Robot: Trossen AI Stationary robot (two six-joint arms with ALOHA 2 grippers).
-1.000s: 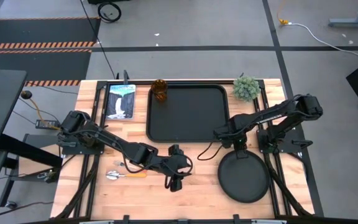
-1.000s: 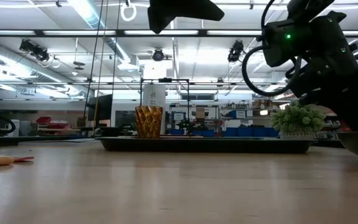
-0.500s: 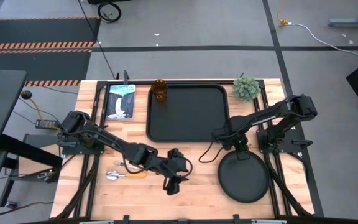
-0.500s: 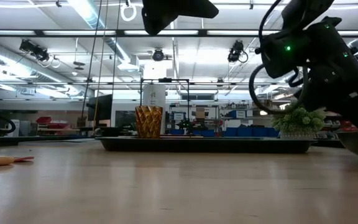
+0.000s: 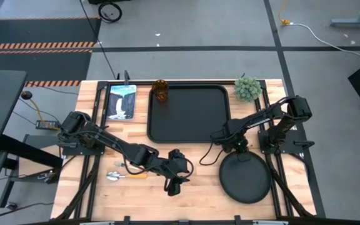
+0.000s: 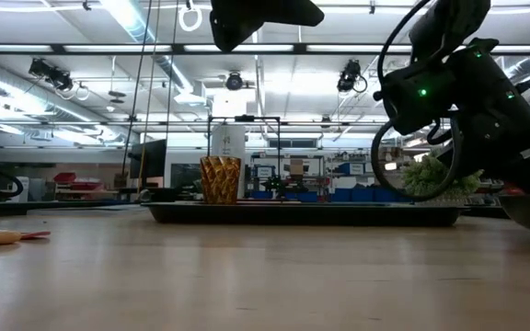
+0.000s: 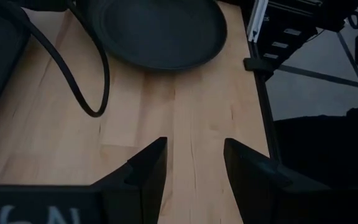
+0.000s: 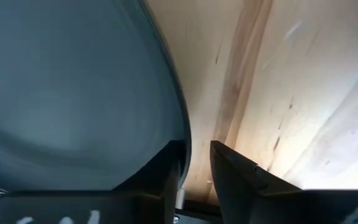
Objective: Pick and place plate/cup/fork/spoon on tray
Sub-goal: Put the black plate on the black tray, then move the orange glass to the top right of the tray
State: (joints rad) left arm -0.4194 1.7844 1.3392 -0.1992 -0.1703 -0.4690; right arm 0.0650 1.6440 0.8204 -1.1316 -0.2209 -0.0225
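While the left gripper [image 5: 172,183] hangs over bare wood near the table's [image 5: 192,162] front edge, its two dark, blocky fingers [image 7: 149,167] stand spread with nothing between them. The right gripper [image 5: 237,150] sits at the far rim of the plate [image 5: 245,178], and the right wrist view shows its fingers [image 8: 229,171] close together, one on each side of that thin raised rim, not yet pinching it.

The plate is round, flat and matte black, with a smooth shallow well and a low upturned edge; it lies on the table at the front right, just in front of the tray's [image 5: 189,114] right corner and apart from it. The tray is a large black rectangle with rounded corners and a raised lip, lying at the middle of the table's far half. The cup [image 5: 160,90], a small amber tumbler with a faceted, patterned wall, stands upright at the tray's far left corner; whether it is inside the lip or just off it I cannot tell.

At the front left lie the spoon [image 5: 115,176] and the fork [image 5: 119,165], silver-headed, the spoon with an orange handle, close beside each other on the pale, straight-grained planks. A blue-white card [image 5: 120,102] lies left of the tray, and a bushy green plant [image 5: 247,88] stands at its far right corner.
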